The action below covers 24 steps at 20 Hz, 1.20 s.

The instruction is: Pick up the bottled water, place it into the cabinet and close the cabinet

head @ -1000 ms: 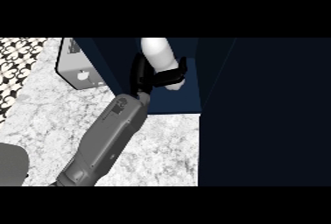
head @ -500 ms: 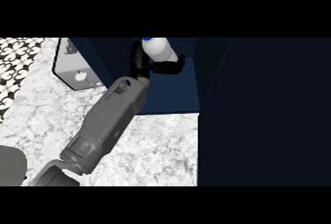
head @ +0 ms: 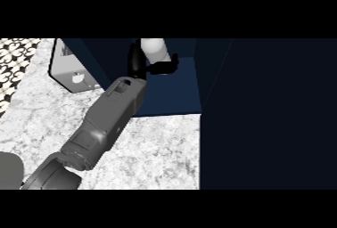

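1. Reaching up from the lower left, a grey forearm (head: 99, 129) crosses the marbled counter (head: 158, 151) and ends at the mouth of the dark blue cabinet (head: 178, 89).
2. Only one black hand (head: 141, 62) shows; from its place at the view's left it reads as the left hand, though this cannot be confirmed. Its fingers and thumb curl round the bottled water (head: 155, 50), with dark fingertips wrapped over the bottle's lower right side.
3. Bottle: white, roughly upright, held inside the cabinet opening near the top edge of the view; its upper end is cut off. Whether its base touches the cabinet floor cannot be told.
4. Cabinet door (head: 270, 116): a large dark panel filling the right side, standing open.
5. Small grey appliance (head: 76, 73) sits on the counter just left of the cabinet.
6. Black-and-white patterned surface (head: 16, 58) at the far left edge.
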{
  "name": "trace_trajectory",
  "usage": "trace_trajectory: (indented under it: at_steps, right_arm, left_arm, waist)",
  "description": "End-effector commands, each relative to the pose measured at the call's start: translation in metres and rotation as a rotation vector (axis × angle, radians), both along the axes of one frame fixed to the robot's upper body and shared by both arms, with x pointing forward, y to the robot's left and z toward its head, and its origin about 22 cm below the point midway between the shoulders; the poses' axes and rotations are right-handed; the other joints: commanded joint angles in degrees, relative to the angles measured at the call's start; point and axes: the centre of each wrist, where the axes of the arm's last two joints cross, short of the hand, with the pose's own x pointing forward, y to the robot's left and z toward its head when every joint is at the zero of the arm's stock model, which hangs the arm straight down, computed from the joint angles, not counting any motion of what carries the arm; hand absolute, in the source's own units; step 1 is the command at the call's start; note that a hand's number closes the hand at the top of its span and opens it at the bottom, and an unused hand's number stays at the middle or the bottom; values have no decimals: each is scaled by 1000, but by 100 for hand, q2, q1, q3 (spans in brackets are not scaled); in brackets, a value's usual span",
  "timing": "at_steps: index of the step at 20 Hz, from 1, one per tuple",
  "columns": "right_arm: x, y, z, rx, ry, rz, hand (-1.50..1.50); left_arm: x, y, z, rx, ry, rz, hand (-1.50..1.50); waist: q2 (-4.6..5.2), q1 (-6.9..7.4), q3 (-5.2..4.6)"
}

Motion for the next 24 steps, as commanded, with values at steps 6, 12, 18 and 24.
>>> trace_trajectory:
  at_steps: [6,12,18,24]
  right_arm:
    - [-1,5,6,-8,-11,29,-150]
    - [-1,12,-13,-7,12,30,-150]
    - [-4,3,-4,-4,-14,41,-150]
    - [-2,4,1,-3,-21,-6,-150]
  left_arm:
    - [-5,31,-29,192,8,119,150]
    - [-6,39,-35,225,22,183,-150]
    - [-8,60,-42,235,43,190,-150]
    - [-3,62,-34,188,31,175,-150]
  waist:
    - [50,-92,-5]
    - [50,-64,-4]
    - [76,-113,-8]
    - [33,-17,-9]
